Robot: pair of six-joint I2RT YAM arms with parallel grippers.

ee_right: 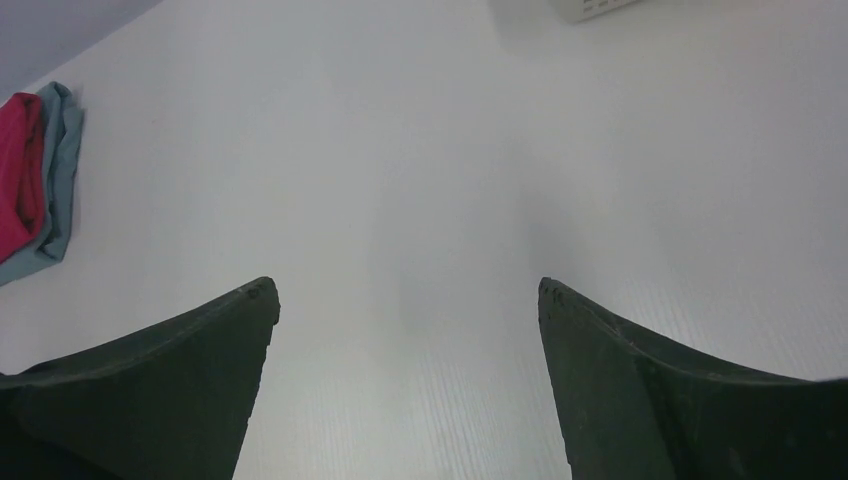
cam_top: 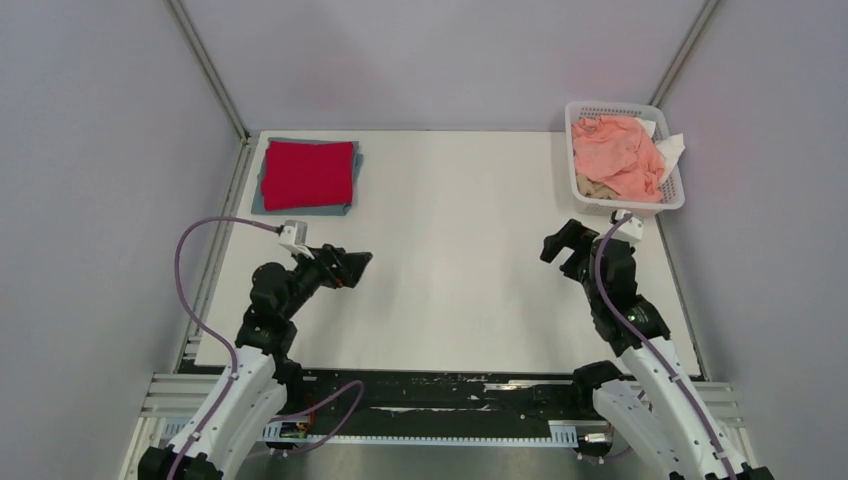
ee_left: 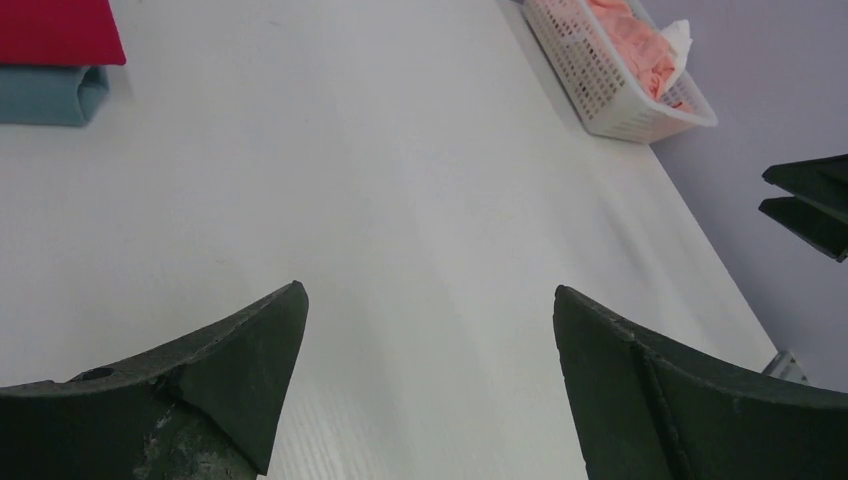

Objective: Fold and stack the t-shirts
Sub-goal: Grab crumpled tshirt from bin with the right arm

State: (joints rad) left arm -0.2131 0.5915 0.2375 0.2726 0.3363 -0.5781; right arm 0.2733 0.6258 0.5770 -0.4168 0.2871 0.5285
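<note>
Left tool (cam_top: 356, 263), right tool (cam_top: 555, 241) released; red shirt (cam_top: 308, 173) atop grey-blue shirt (ee_left: 45, 95), seemingly folded.

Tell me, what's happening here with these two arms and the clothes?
Two robot arms have the job of folding and stacking t-shirts. A folded red cloth t-shirt lies on a folded grey-blue t-shirt at the far left corner of the white table. A crumpled salmon-pink t-shirt, with beige cloth and white cloth beside it, waits in the white plastic lattice basket at the far right. The left tool and the right tool hover open and empty over the table.
</note>
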